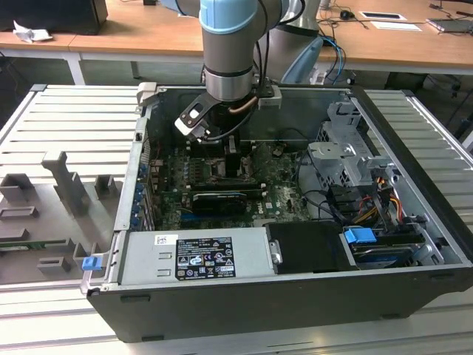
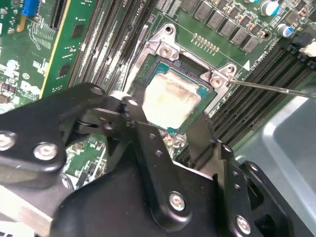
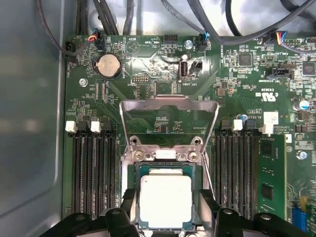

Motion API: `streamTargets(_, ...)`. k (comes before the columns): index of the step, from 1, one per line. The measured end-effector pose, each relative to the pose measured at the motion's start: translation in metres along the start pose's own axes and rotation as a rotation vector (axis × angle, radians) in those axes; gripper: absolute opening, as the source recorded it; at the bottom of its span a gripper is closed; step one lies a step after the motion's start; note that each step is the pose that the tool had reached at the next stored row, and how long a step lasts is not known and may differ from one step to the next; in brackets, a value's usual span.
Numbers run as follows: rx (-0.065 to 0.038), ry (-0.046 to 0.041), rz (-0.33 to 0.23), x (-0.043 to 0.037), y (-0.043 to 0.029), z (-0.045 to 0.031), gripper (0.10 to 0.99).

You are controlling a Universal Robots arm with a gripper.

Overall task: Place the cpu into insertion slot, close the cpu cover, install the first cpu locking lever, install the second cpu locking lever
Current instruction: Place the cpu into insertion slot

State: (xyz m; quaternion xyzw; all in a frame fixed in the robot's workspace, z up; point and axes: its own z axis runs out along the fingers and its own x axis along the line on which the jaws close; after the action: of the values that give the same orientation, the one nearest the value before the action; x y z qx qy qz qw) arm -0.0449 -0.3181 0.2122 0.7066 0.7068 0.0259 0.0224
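Both wrist views close above cpu (image 3: 165, 200)

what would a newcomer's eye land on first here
The pale silvery cpu at the insertion slot, in the middle of the green motherboard, with the black pincer straddling it. Next to it, the silver cpu cover stands open, hinged at the slot's edge.

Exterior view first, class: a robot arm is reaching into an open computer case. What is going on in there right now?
The robot arm reaches into the open case, with its gripper right at the cpu on the motherboard. The cpu lies in the insertion slot, pale metal top up. The cpu cover stands tipped up and open at the slot's hinge edge, so nothing is closed over the chip yet.
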Motion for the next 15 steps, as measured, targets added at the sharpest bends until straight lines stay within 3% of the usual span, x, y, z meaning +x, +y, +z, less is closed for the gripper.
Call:
streamTargets(2, 0.001, 0.0000, 0.000, 0.0000, 0.0005, -0.0020, 0.467)
streamTargets(3, 0.001, 0.0000, 0.000, 0.0000, 0.0009, -0.0031, 0.467)
streamTargets(4, 0.002, 0.0000, 0.000, 0.0000, 0.0014, -0.0040, 0.408)
streamTargets(5, 0.003, -0.0001, 0.000, 0.0000, 0.0016, -0.0049, 0.227)
streamTargets(6, 0.003, 0.0000, 0.001, 0.0000, 0.0017, -0.0056, 0.227)
streamTargets(8, 0.003, 0.0000, 0.000, 0.0000, 0.0019, -0.0065, 0.106)
streamTargets(15, 0.004, -0.0001, 0.001, 0.0000, 0.0020, -0.0086, 0.106)
